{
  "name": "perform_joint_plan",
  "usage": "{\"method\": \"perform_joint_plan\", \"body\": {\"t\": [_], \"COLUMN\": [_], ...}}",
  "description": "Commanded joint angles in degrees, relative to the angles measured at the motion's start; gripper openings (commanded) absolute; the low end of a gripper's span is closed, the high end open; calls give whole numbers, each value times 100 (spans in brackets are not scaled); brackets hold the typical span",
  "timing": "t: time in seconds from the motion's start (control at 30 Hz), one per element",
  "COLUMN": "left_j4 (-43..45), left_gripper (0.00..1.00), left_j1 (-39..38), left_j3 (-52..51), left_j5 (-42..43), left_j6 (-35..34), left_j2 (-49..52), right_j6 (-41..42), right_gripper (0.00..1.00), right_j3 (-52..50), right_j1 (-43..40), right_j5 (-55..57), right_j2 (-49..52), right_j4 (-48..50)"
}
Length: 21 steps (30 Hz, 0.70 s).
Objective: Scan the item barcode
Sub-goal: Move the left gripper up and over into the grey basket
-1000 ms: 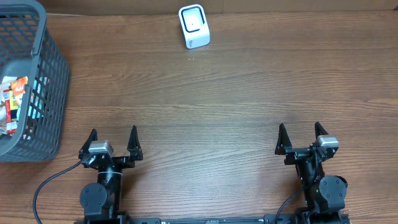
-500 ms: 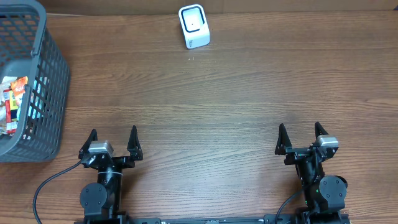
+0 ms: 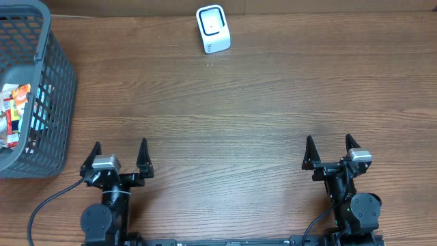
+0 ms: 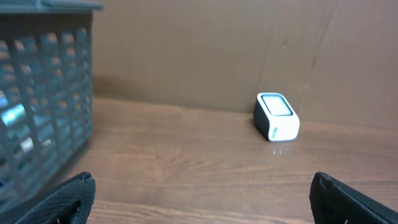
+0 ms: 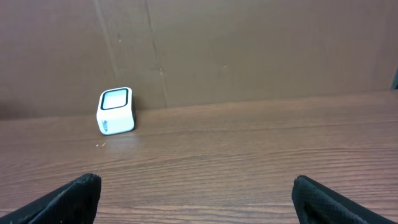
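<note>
From overhead, the left gripper point(image 3: 119, 146) stands with its two fingers spread wide and nothing between them, on the near side of the wooden table point(image 3: 259, 96), well short of the white barcode scanner point(image 3: 212, 29) and off to the scanner's left. The right gripper point(image 3: 328, 140) is likewise spread and empty, on that same near side and to the scanner's right. The scanner sits at the table's far edge. Far to the scanner's left is a grey plastic basket point(image 3: 60, 89), and in it lie the snack packets point(image 3: 15, 109) (one shows red and orange print; no barcode can be made out).

The left wrist camera shows the left gripper point(image 4: 202, 180) open, its dark fingertips in the lower corners, the scanner point(image 4: 277, 116) ahead and to the right, and the basket point(image 4: 43, 112) well left of the scanner.

The right wrist camera shows the right gripper point(image 5: 196, 182) open, with the scanner point(image 5: 116, 110) ahead on the left against a brown cardboard wall point(image 5: 249, 50).
</note>
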Motion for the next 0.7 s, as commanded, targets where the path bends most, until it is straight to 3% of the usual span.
{"method": "perform_joint_plan", "body": {"t": [0.0,0.33,0.67], "left_j4": [-76,-844,-2291], "left_gripper": [100,100,100], "left_j1": [-28,-28,-28], "left_j3": [444,1639,3829], "left_j5": [-98,-225,-210], "left_j6": [219,254,417], "left_j2": [-48,219,1980], "right_j6": [-24,-24,-22], "right_gripper": [100,100,100], "right_j3": [-61,-61,-61], "right_j1": [-7,-7,-7], "right_j5": [11,11,11], "right_j2": [-55,-55,-55], "right_j4": [15,15,15]}}
